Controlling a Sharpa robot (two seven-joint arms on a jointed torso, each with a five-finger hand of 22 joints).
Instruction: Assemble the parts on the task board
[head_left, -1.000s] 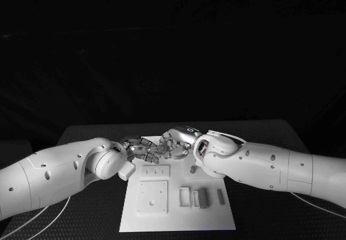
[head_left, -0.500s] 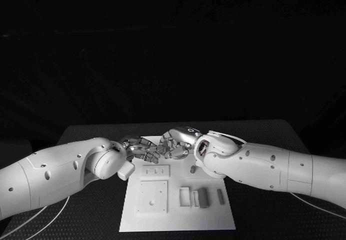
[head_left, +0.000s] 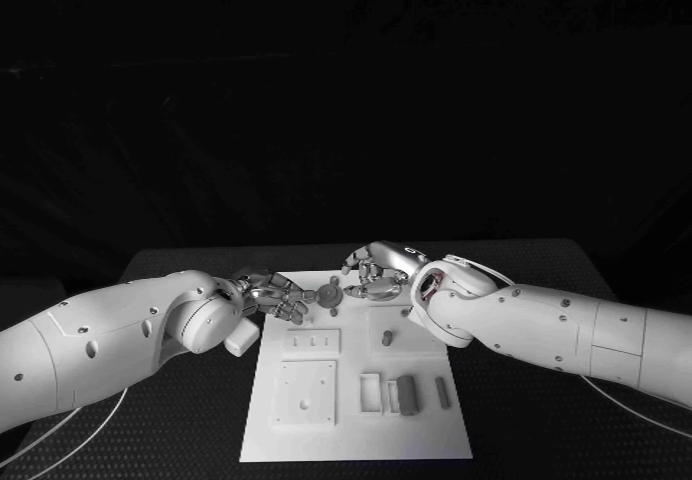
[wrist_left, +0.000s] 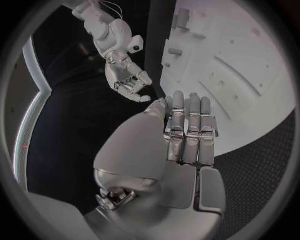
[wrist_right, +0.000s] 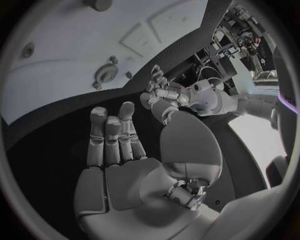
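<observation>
A: Where is the left robot hand?
B: At the far left corner of the flat white task board on the black surface, fingers close together and partly curled, holding nothing.
A: And the small grey parts?
B: On the board's near half; a round one lies between both hands.
A: The right robot hand?
B: Above the far edge, fingers loosely curled and empty

Hands apart (board's far end)
</observation>
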